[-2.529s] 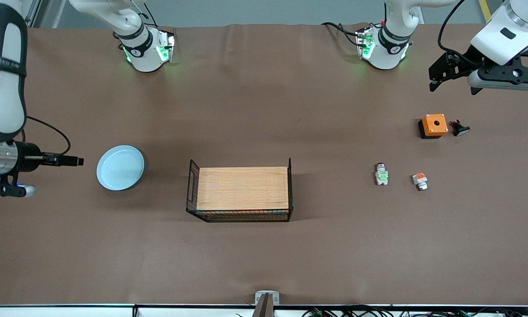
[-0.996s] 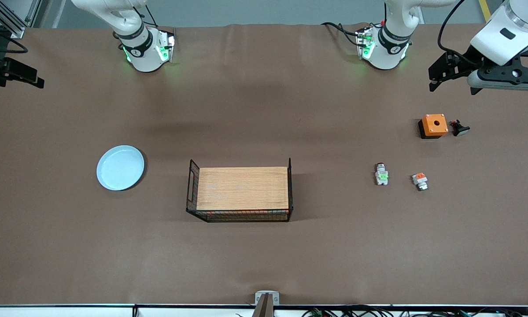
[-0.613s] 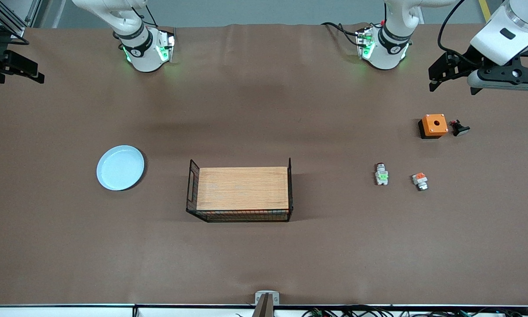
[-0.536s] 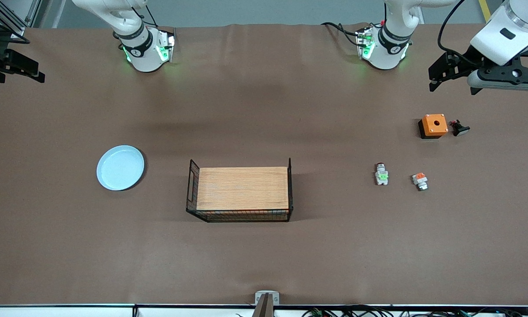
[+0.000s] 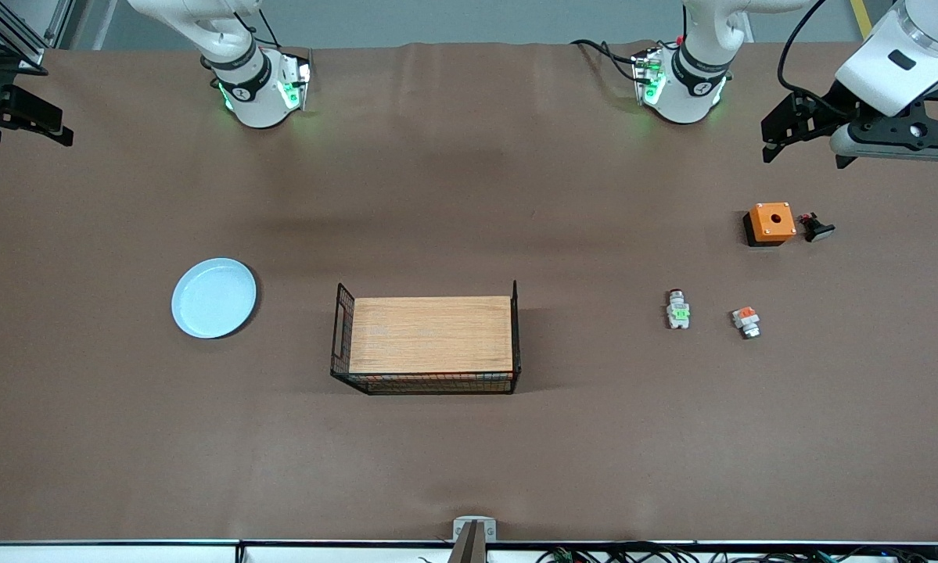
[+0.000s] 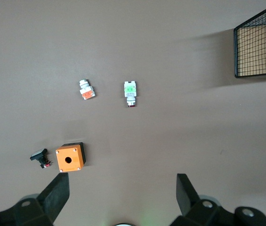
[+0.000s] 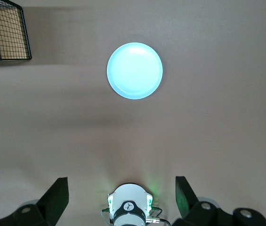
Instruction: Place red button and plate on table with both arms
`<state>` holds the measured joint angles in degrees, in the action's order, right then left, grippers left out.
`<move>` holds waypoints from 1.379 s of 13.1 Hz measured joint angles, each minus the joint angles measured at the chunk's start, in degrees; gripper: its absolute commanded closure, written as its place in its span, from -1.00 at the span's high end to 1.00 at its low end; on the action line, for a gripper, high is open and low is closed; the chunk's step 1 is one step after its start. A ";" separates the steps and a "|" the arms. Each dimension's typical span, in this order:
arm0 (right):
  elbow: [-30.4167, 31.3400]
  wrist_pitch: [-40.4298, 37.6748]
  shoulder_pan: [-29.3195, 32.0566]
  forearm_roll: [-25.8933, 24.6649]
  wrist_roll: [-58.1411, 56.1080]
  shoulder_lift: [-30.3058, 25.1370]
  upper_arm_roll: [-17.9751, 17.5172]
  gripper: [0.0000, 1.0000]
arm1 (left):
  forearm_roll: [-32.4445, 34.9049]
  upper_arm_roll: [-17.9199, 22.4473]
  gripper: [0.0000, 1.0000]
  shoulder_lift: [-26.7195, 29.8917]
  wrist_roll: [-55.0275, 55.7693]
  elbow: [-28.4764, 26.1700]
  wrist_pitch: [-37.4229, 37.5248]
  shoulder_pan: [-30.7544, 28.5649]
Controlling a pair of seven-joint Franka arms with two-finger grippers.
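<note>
The pale-blue plate (image 5: pixel 213 298) lies flat on the brown table (image 5: pixel 469 469) toward the right arm's end; it also shows in the right wrist view (image 7: pixel 134 70). The red button (image 5: pixel 678 310), white-grey with a green block, lies on the table toward the left arm's end and shows in the left wrist view (image 6: pixel 130 92). My left gripper (image 5: pixel 770 147) is open and empty, high above the table near the orange box; its jaws (image 6: pixel 121 188) stand wide apart. My right gripper (image 5: pixel 60 134) is open and empty, high above the table's edge at the right arm's end (image 7: pixel 121 188).
A wooden-topped black wire rack (image 5: pixel 429 336) stands mid-table between plate and button. A similar unit with an orange-red block (image 5: pixel 745 320) lies beside the button. An orange box with a hole (image 5: pixel 770 222) and a small black part (image 5: pixel 817 227) lie farther from the front camera.
My right arm has pulled up and away from beside the plate to the table's edge at its own end. The plate, the button and my left arm have not moved.
</note>
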<state>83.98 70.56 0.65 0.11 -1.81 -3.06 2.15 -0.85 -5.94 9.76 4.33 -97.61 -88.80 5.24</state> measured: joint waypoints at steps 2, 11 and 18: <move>0.00 0.73 0.00 0.00 0.00 0.05 0.00 1.00 | 0.00 0.00 1.00 0.00 0.00 0.00 0.00 0.00; 0.01 2.97 0.03 -0.09 0.00 0.52 0.01 1.00 | 0.00 0.00 1.00 0.00 0.00 0.00 0.00 0.00; 0.01 3.06 0.07 -0.44 -0.11 1.07 -0.02 1.00 | 0.00 0.00 1.00 0.00 0.00 0.00 0.00 0.00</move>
<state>83.98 73.63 0.72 -0.33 -1.93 -2.00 2.13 -0.85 -5.94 9.76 4.33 -97.61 -88.80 5.24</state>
